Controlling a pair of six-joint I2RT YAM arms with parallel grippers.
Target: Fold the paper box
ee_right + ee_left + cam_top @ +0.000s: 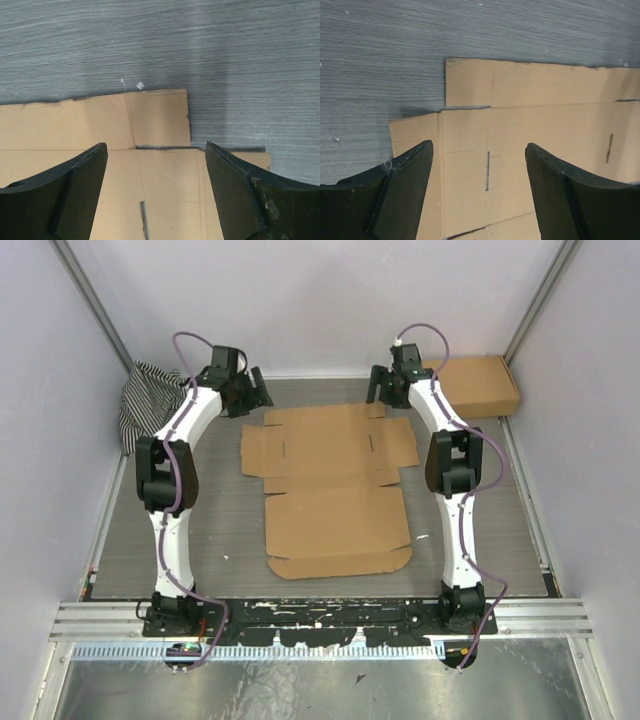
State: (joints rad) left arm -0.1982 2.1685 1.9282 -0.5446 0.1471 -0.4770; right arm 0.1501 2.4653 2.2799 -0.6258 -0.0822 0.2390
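Top external view: paper box [335,490] lies flat and unfolded mid-tabletop [200,530], long axis running top to bottom of frame. Left end effector [255,390] hovers at its upper-left corner, right end effector [378,385] at its upper-right. Both have jaws apart and hold nothing. Neither arm looks nearer.

Item: plain brown corrugated cardboard die-cut sheet [330,490]. State: unfolded, all flaps lying flat. Position: centre of the top view. Upper section is wider, with side flaps, tabs and short cut slits. Lower section is a plain panel with rounded bottom corners.
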